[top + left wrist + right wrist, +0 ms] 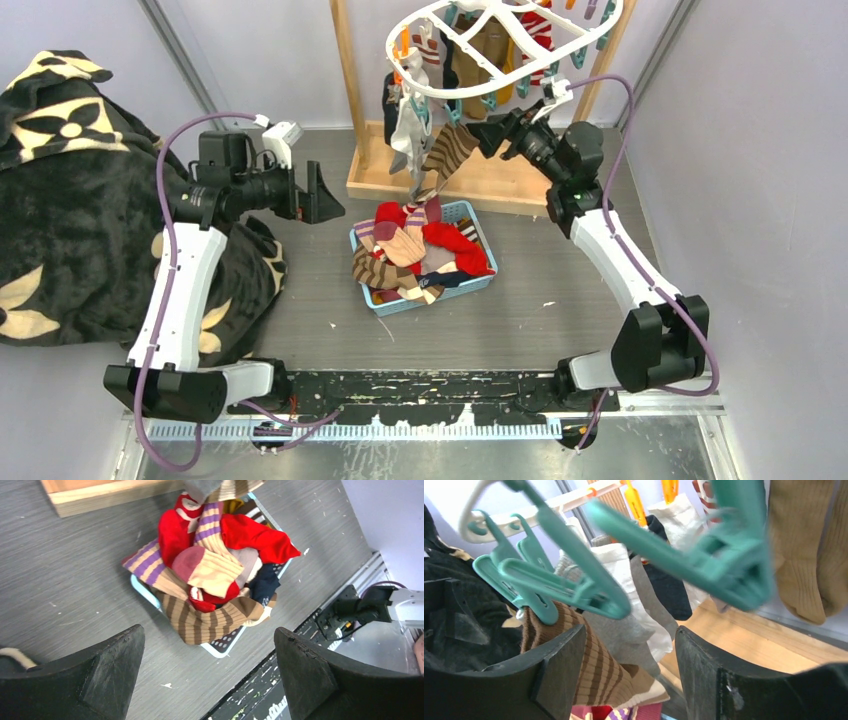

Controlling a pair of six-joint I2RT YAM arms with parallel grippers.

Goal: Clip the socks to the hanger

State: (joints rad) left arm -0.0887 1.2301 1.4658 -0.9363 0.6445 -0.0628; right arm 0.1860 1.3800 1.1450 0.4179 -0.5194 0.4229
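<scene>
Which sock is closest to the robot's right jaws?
The brown-and-tan striped sock, hanging from a teal clip right beside the open right jaws. The other hung socks sit farther back, and the rest lie down in the blue basket.

White arm links [180, 290], black joints [660, 345], purple cables [163, 200], black wedge gripper fingers [110, 675].
</scene>
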